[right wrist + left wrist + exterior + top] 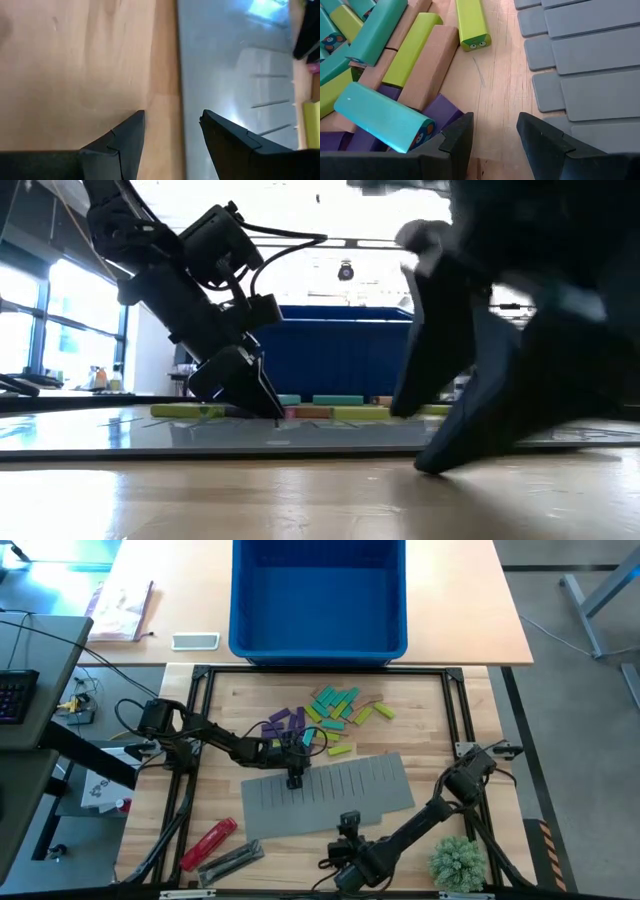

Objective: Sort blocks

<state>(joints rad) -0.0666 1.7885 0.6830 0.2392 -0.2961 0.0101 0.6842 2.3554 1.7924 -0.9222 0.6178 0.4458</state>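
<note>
The left gripper [296, 778] hangs part open and empty at the near edge of the blocks [325, 718], beside the mat [330, 795]; a pick looks pending, needing one block between its fingers; the right gripper [347, 833] waits, likewise empty.

The left arm reaches from the left side toward the middle of the counter, its wrist bent down so the left end effector [295, 780] points at the surface, fingers parted with nothing between them. The right arm folds low along the near edge, its right end effector [349, 828] likewise spread and empty, resting close to the surface.
</note>
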